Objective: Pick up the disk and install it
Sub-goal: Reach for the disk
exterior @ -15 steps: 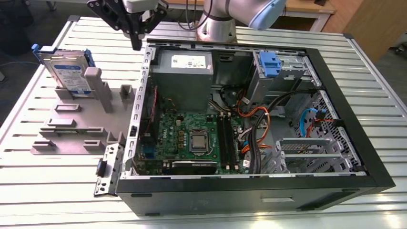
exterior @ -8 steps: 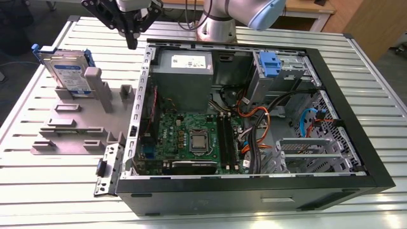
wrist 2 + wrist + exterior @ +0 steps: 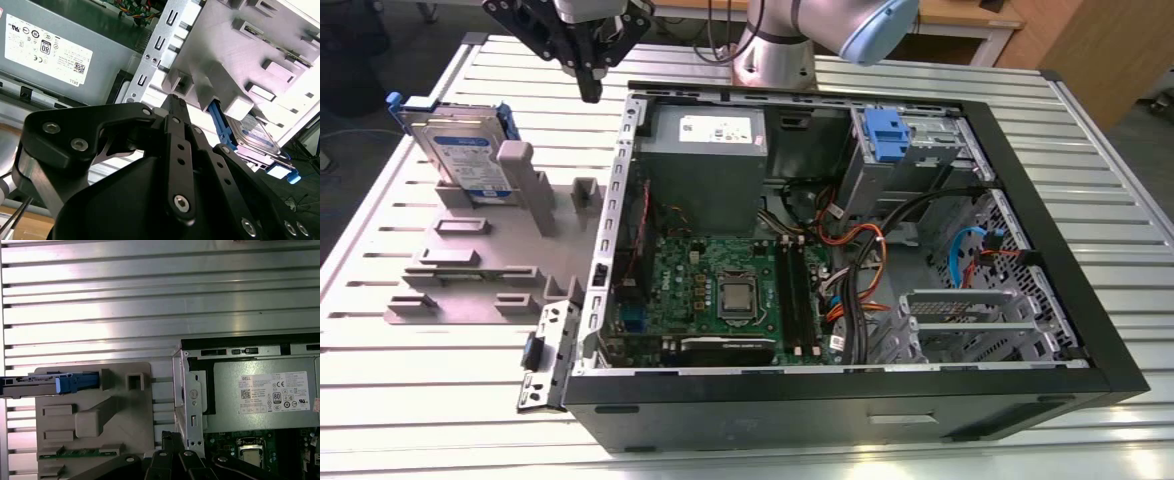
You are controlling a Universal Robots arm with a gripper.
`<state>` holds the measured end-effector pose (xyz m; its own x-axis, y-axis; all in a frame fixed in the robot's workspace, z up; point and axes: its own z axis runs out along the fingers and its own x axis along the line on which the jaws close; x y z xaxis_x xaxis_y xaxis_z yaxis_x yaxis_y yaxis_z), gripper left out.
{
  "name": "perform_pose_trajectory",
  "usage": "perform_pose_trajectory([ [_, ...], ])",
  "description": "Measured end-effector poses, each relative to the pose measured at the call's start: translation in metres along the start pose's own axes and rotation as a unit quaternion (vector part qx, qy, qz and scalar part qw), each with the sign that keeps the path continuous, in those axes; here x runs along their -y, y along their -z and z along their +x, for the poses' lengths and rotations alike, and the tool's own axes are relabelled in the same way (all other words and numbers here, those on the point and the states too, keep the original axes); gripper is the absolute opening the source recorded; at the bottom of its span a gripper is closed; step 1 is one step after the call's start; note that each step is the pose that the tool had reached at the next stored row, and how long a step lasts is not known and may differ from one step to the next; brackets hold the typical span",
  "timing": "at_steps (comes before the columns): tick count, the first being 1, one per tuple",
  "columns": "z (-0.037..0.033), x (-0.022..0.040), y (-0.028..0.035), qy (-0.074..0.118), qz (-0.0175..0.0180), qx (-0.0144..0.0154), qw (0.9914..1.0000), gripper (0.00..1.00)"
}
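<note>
We see the gripper, closed and empty, hanging above the table near the disk, which stands on edge in the grey holder beside the open computer case.

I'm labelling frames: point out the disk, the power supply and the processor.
disk (image 3: pixel 460 150): exterior view, on its label.
power supply (image 3: pixel 707 185): exterior view, on its grey face.
processor (image 3: pixel 738 293): exterior view, on its metal lid.

Exterior view looks down; closer wrist views share the grey holder.
</note>
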<state>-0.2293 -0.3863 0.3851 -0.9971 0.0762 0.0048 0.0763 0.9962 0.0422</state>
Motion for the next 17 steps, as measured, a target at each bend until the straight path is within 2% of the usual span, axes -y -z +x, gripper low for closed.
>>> perform_pose_trajectory([
  [17, 0.0066, 0.0003, 0.0000, 0.000, 0.0000, 0.0000, 1.00000, 0.11],
])
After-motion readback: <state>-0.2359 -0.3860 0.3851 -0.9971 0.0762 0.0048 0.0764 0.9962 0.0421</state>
